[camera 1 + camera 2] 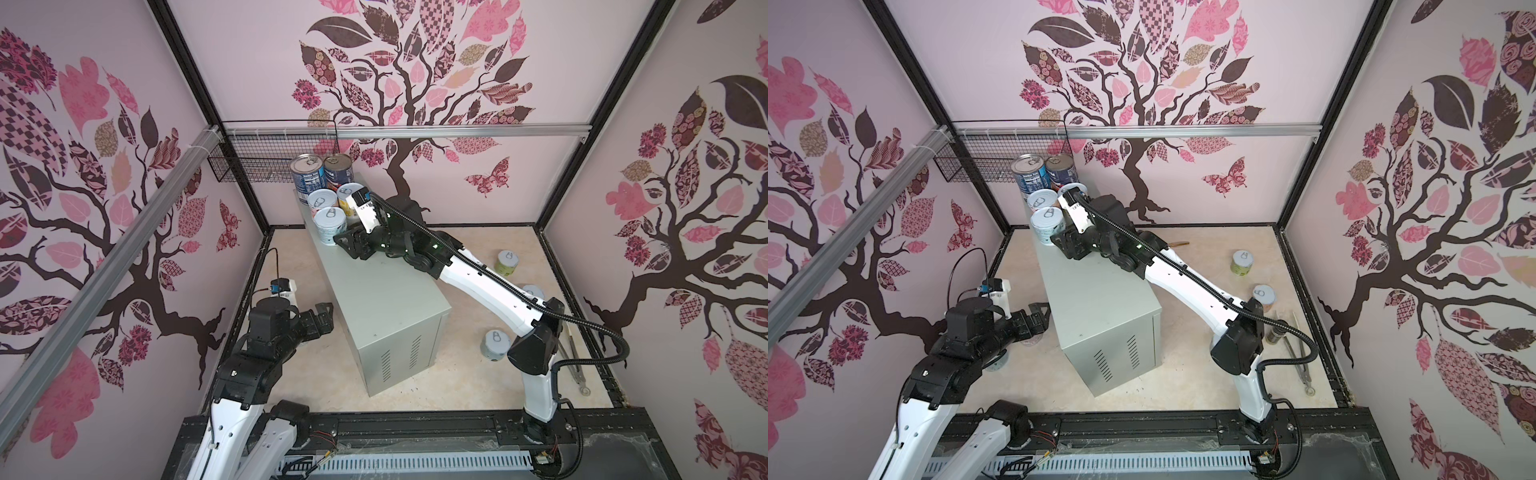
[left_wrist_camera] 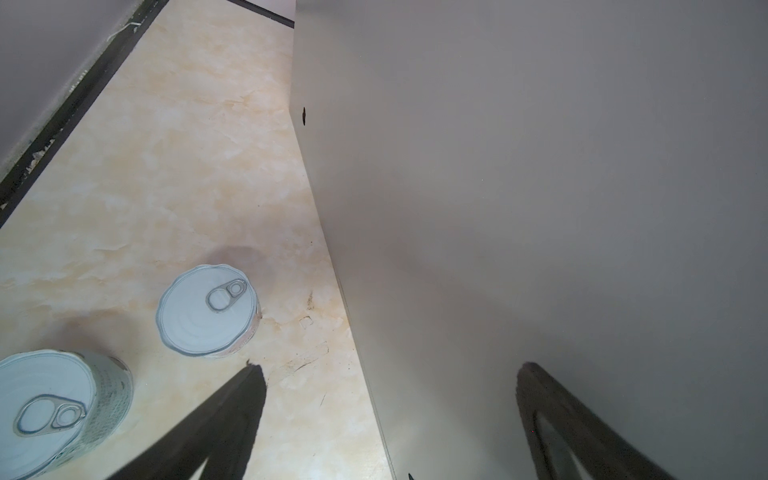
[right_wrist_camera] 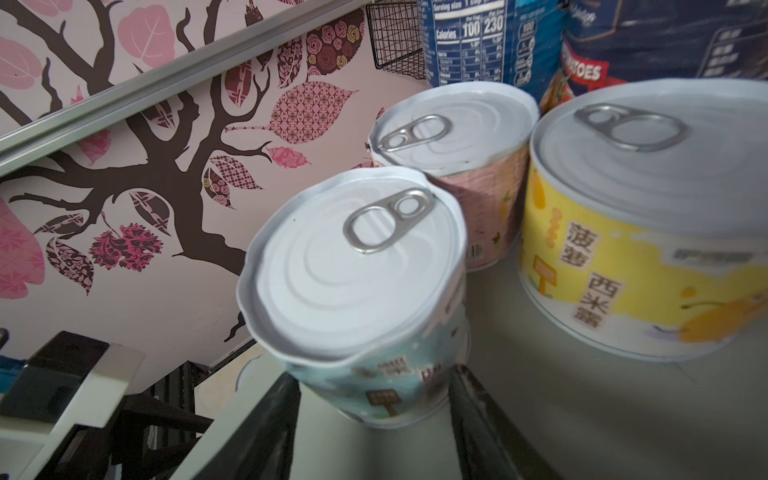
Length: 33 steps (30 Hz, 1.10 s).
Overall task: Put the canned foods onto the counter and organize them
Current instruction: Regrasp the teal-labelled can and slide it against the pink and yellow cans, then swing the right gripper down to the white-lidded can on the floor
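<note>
While half open, the right hand [image 3: 374,374] pushes against the pale-blue can [image 3: 353,282].

Blue tin [image 3: 478,41] "Calories 100 230"; dark tin [image 3: 665,33] "TOES"; yellow tin [image 3: 631,270] "西米".

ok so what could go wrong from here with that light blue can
1. The light-blue short tin just in front of the right gripper's fingertips stands at the edge of the long grey metal counter; a sideways drag could push it off.
2. The pink-labelled tin and yellow-labelled tin sit close by; opening wide could knock them.
3. The open left gripper hangs close to the counter's side wall and could scrape it.
</note>
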Each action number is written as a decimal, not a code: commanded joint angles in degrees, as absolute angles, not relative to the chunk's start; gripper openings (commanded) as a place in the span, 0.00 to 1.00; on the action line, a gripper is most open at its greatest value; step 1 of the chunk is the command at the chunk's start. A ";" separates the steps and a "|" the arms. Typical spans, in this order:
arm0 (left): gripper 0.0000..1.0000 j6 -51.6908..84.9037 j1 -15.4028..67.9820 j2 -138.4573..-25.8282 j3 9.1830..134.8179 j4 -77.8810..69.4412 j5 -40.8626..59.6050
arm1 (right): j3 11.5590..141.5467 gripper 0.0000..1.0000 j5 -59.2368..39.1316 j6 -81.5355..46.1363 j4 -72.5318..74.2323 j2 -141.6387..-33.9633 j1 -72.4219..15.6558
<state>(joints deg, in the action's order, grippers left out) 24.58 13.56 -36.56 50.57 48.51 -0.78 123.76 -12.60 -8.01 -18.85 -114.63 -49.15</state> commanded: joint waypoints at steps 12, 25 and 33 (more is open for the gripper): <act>0.98 24.02 14.06 -35.44 51.19 47.57 -2.04 | 128.86 0.70 -12.92 -8.79 -25.83 -115.28 -48.98; 0.98 26.79 14.11 -32.05 51.91 53.14 -4.22 | 114.08 0.78 -8.86 -9.13 -27.99 -96.32 -48.99; 0.98 30.56 14.07 -33.18 51.97 57.27 -1.32 | 100.64 0.80 1.70 -12.39 -31.87 -81.09 -48.96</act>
<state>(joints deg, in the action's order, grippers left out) 28.71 13.89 -32.86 50.57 54.98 -2.57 103.92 -4.75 -10.26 -29.23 -86.70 -49.15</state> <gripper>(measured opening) 0.981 0.787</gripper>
